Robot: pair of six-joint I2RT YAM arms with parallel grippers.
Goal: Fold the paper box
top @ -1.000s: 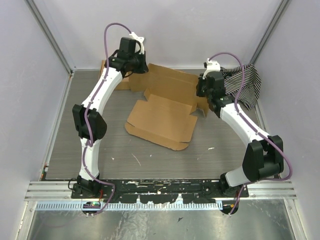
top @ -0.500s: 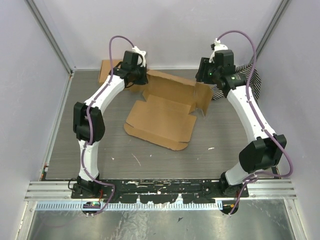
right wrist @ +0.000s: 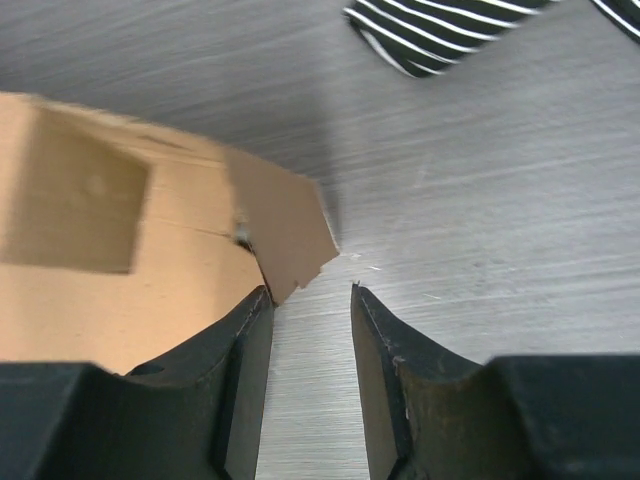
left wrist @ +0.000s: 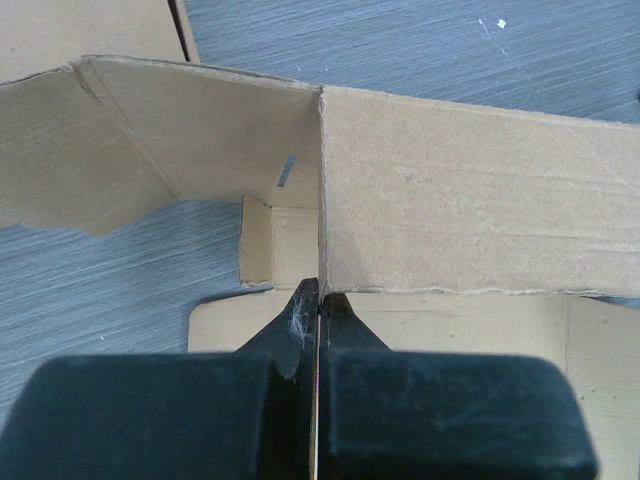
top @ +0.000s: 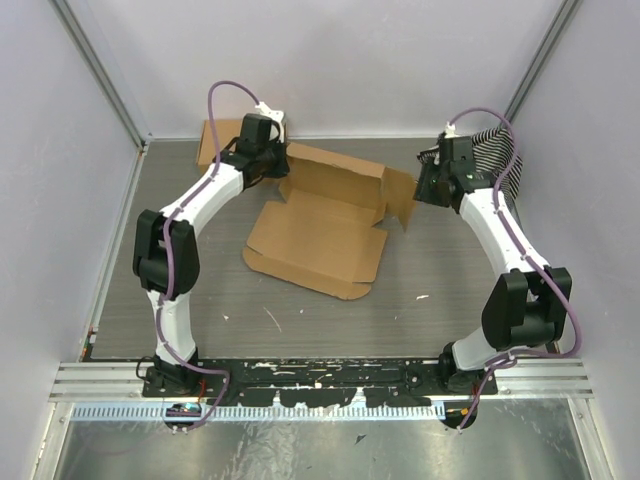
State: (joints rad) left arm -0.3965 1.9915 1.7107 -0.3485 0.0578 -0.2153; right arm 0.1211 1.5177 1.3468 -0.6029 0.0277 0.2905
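Observation:
The paper box (top: 320,225) is a brown die-cut cardboard sheet lying mid-table, with its back wall and right flap (top: 403,200) standing up. My left gripper (top: 268,160) is at the box's back left corner. In the left wrist view the gripper (left wrist: 320,290) is shut on the thin edge of an upright wall (left wrist: 450,190). My right gripper (top: 432,185) is open just right of the standing flap. In the right wrist view the gripper (right wrist: 310,292) holds nothing, and the flap's corner (right wrist: 285,235) sits by its left finger (right wrist: 245,340).
A compact brown cardboard box (top: 215,140) sits at the back left, behind the left gripper, and also shows in the left wrist view (left wrist: 80,30). A black-and-white striped cloth (top: 495,155) lies at the back right near the wall and shows in the right wrist view (right wrist: 450,25).
The back wall and right flap are still standing. My right gripper rose, then came down to the right of the flap. My left gripper stayed at the back left corner.

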